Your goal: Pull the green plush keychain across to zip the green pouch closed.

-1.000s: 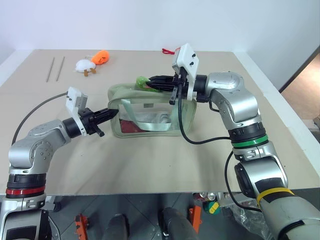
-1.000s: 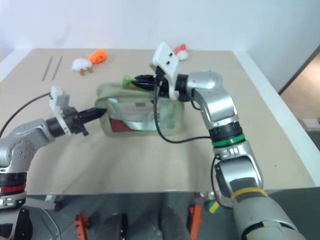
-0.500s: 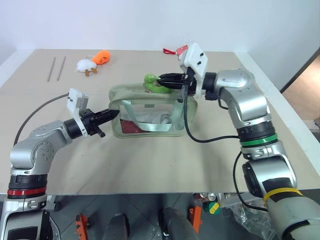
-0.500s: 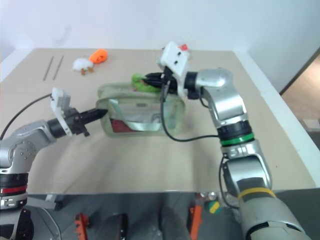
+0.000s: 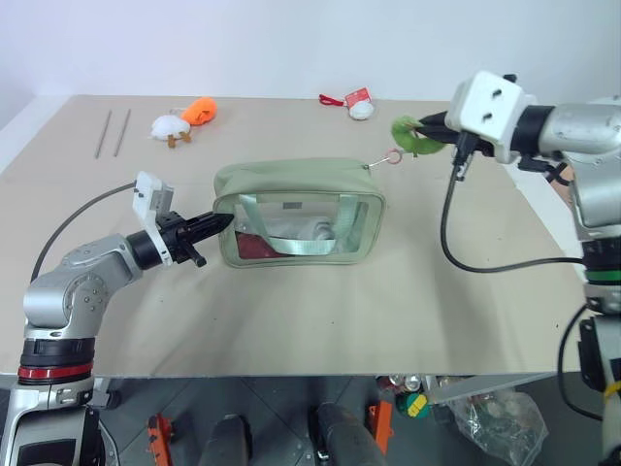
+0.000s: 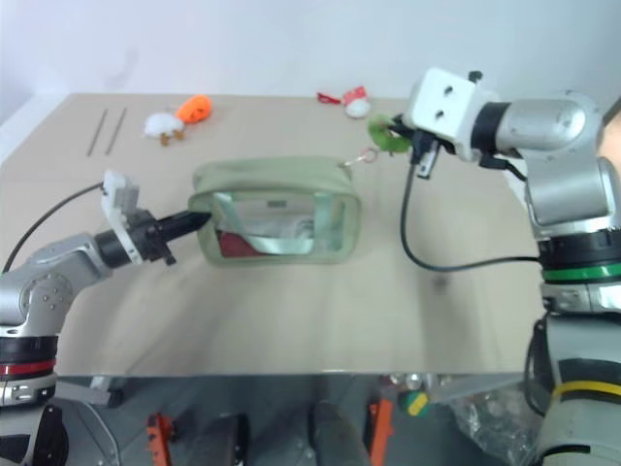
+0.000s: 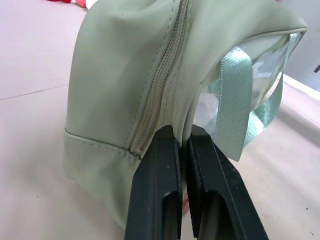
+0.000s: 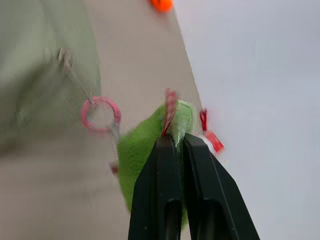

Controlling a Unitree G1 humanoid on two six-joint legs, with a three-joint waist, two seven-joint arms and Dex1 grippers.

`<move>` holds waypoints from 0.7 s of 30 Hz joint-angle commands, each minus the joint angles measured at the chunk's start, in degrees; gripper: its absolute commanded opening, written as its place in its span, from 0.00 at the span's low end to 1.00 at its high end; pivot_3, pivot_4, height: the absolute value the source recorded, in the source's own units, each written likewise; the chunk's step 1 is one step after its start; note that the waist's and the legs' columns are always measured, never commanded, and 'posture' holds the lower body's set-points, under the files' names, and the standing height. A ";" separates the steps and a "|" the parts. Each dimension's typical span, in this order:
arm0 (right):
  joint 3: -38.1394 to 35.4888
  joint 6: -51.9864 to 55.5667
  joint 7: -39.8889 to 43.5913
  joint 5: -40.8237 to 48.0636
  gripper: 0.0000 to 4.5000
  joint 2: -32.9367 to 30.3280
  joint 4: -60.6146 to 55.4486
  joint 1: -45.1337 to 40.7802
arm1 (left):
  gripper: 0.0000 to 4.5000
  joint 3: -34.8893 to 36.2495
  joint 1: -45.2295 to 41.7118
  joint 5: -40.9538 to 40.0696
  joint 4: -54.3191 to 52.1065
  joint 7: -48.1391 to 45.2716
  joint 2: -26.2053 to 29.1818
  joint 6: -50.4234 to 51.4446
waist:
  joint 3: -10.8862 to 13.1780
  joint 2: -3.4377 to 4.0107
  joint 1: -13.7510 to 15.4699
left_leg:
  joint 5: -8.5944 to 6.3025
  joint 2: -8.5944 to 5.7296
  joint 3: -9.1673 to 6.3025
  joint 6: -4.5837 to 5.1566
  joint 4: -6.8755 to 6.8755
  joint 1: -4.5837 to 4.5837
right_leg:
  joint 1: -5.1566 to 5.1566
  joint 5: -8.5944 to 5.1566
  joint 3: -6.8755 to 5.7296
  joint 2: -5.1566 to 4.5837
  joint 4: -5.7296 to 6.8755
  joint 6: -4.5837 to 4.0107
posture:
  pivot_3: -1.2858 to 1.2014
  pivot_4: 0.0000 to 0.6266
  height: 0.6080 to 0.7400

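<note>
Green pouch (image 5: 296, 209) is sitting mid-table, long axis running left-right, zipper on top looking drawn shut. Left end effector (image 5: 218, 221) is pinching the pouch's left end, jaws closed on the fabric just beside the zipper's end. Right end effector (image 5: 428, 131) is hanging past the pouch's right end, twd the table's far right corner, clamping the green plush keychain (image 5: 410, 137). A cord w/ a pink ring (image 5: 395, 154) is stretching from the keychain back to the pouch's right end. Judging by that, the pull is abt spent; any further tug is lying along the zipper line, right arm nearer.
</note>
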 commanded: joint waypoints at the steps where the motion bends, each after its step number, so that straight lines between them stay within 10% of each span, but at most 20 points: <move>1: 1.71 -4.74 -0.41 -7.39 0.01 -4.66 -3.53 2.80 | 0.00 0.59 -0.28 0.38 -0.15 -0.52 0.54 -0.65 | 0.00 0.00 0.03 | 0.00 -0.01 0.01 0.00 0.00 0.00 | 0.00 0.00 0.01 -0.02 0.00 0.00 | 0.52 0.24 1.00; 21: 14.73 -13.35 -18.03 -25.73 0.01 13.79 2.87 14.58 | 0.00 2.29 -0.08 -0.83 -0.55 -0.52 1.70 1.59 | -0.04 -0.06 -0.36 | 0.09 -0.04 0.12 -0.08 0.07 0.12 | 0.06 0.13 0.16 -0.03 0.04 0.07 | 0.52 0.24 1.00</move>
